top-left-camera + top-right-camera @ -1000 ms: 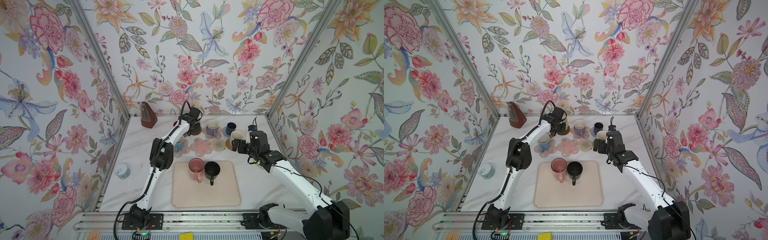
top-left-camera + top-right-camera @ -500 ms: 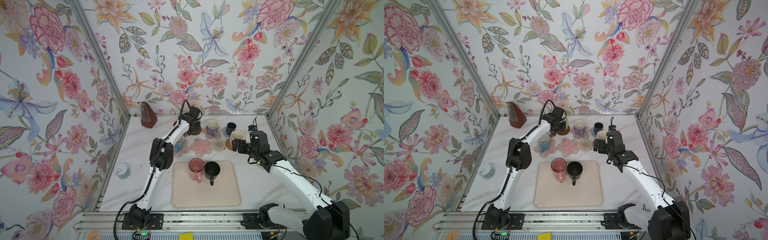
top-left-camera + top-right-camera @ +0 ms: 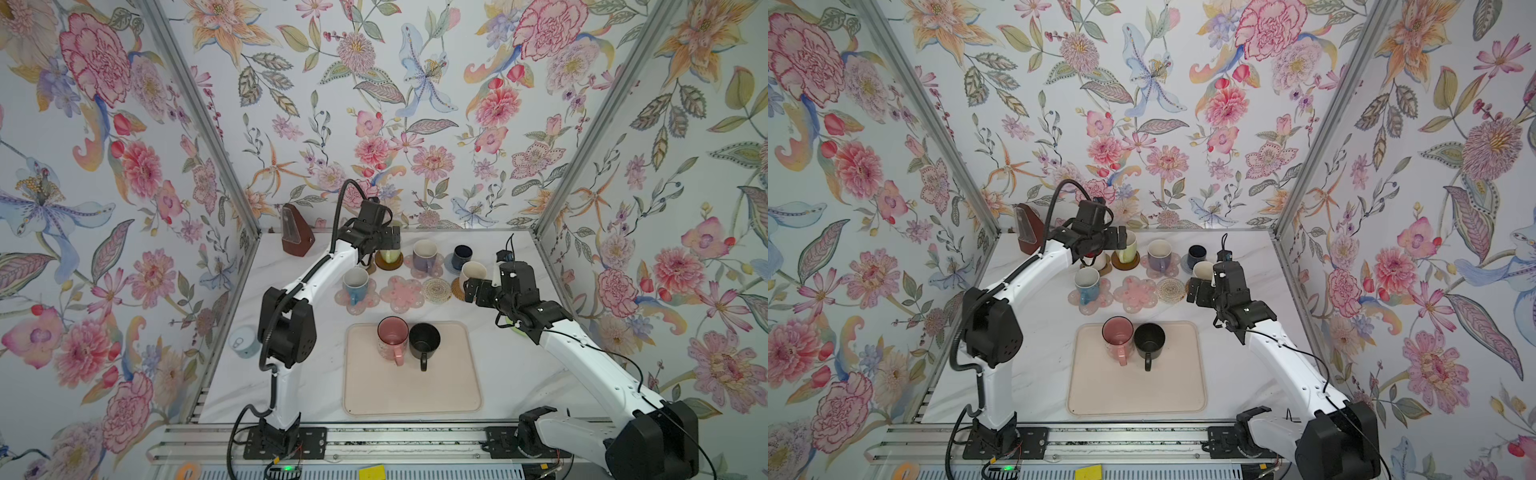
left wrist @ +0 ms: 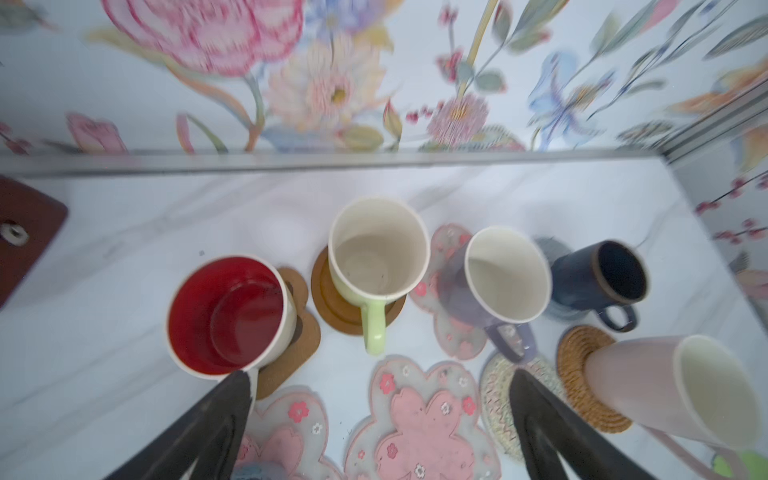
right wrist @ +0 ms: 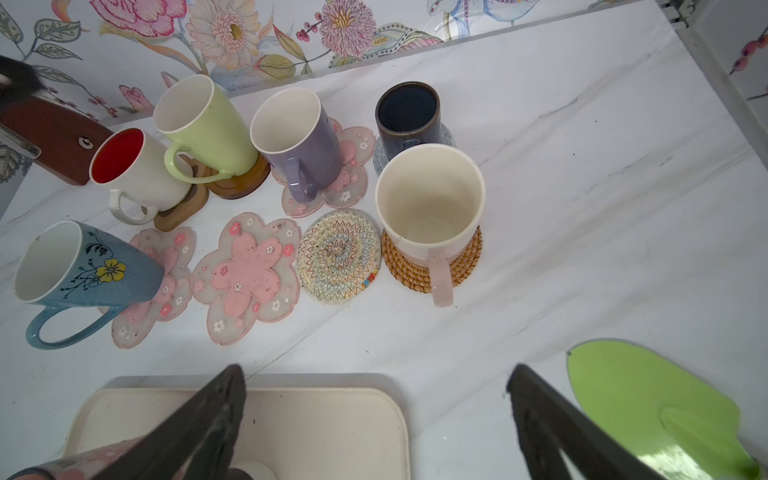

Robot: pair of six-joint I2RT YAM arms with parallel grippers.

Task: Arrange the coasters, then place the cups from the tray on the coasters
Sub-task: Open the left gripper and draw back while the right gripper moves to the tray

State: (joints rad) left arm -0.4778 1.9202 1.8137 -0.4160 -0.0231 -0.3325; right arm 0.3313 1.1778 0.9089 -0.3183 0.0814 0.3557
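Note:
My left gripper (image 3: 390, 242) (image 4: 382, 374) stands open just short of the light green mug's (image 4: 376, 266) handle. That mug stands on the dark brown disc (image 4: 332, 307). The red-inside mug (image 4: 228, 316) is on the paw coaster, the blue mug (image 3: 355, 282), lavender mug (image 3: 424, 253), navy mug (image 3: 462, 254) and cream mug (image 3: 473, 272) on theirs. A pink flower coaster (image 3: 402, 293) and the white woven coaster (image 3: 436, 290) lie bare. The pink mug (image 3: 392, 336) and black mug (image 3: 424, 340) stand on the tray (image 3: 411, 390). My right gripper (image 3: 471, 289) (image 5: 376, 370) is open and empty beside the cream mug.
A brown metronome (image 3: 296, 230) stands at the back left corner. A small white can (image 3: 243, 341) sits by the left wall. A flat green piece (image 5: 648, 407) lies on the table under my right arm. Walls close in on three sides.
My left gripper has opened wide, letting go of the light green mug on the dark brown disc. That arm has drawn back to the left; my right arm has not shifted noticeably.

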